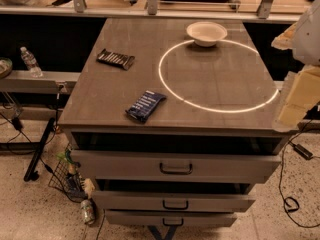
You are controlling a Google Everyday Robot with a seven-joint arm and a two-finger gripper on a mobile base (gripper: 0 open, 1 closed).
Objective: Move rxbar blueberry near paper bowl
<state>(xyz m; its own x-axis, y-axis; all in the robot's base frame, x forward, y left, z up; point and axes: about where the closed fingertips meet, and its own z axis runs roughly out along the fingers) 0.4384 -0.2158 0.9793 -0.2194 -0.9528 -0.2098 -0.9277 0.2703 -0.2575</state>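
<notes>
Camera view: rxbar blueberry [145, 105] lay front-left on cabinet top [100, 96], well apart from paper bowl [206, 33] at far edge; gripper [298, 100] beside right edge, open or closed could not be told

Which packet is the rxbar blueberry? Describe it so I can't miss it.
On the grey cabinet top, near the front edge, left of the glowing ring, lies the rxbar blueberry. It is navy with pale text, unlike the black striped packet farther back; the gripper is off at the right edge.

Glossy rxbar blueberry [145, 105], matt paper bowl [206, 32], plastic gripper [293, 108] far right.
</notes>
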